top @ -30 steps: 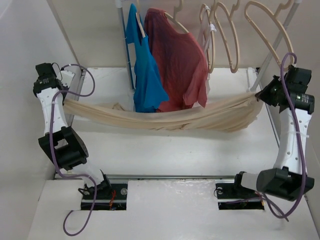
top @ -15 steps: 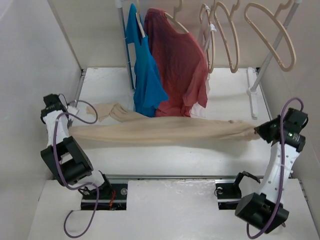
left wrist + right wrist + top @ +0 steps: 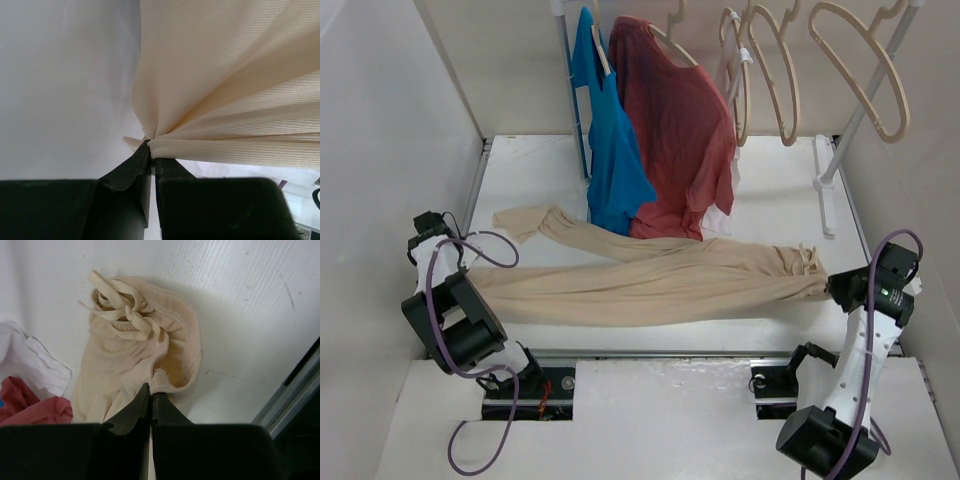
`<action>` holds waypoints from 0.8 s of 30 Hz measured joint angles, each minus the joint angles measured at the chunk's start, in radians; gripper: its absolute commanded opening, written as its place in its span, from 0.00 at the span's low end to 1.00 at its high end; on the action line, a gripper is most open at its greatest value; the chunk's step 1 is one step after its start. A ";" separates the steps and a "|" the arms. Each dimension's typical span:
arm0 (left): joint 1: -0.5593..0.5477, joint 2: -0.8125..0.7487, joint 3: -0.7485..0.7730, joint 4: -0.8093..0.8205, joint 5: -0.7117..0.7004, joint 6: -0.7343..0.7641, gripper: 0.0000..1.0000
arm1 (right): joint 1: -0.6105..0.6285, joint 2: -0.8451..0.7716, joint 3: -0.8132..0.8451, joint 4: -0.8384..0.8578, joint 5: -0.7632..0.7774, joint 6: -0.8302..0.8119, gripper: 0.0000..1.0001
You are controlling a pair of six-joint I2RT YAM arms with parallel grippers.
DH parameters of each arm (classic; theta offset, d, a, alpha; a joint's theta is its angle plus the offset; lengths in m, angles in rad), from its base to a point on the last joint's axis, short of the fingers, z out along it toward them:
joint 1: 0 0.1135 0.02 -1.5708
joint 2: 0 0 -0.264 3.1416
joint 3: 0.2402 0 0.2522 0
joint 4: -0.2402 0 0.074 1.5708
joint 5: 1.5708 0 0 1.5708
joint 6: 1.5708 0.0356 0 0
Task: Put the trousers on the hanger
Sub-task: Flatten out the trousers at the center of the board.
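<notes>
The left pincer [image 3: 150, 150] was pinching one leg of the wrinkled beige-cream cloth trousers [image 3: 650, 278]. They lay on the white bench [image 3: 770, 190], long axis nine-to-three o'clock. The right pincer [image 3: 151, 387] was nipping the waistband at three.

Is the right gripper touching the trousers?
Touching. The right wrist view shows the right gripper shut, pinching the trousers at the waistband edge.

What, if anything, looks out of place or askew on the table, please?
The trousers lie stretched across the table, pinched at each end by the left gripper and right gripper; one loose leg splays off toward the back left.
</notes>
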 measured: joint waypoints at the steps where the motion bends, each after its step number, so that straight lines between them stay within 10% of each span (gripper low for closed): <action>1: 0.002 0.000 0.000 -0.002 -0.003 0.003 0.00 | 0.000 -0.005 0.003 -0.009 0.016 0.002 0.01; 8: 0.006 -0.010 -0.038 -0.025 -0.027 0.025 0.30 | 0.000 -0.023 0.014 -0.061 0.095 0.038 0.10; 12: 0.013 -0.034 -0.118 -0.076 -0.068 0.046 0.52 | 0.000 -0.023 0.046 -0.089 0.154 0.077 0.87; 14: 0.020 -0.035 -0.141 -0.117 -0.090 0.056 0.57 | 0.000 -0.018 0.076 -0.106 0.189 0.089 0.97; 18: 0.033 -0.035 -0.135 -0.175 -0.108 0.068 0.57 | 0.000 -0.003 0.161 -0.140 0.266 0.109 0.97; 24: 0.018 0.019 0.079 -0.151 -0.019 0.010 0.55 | 0.021 0.035 0.248 -0.041 0.228 -0.027 0.63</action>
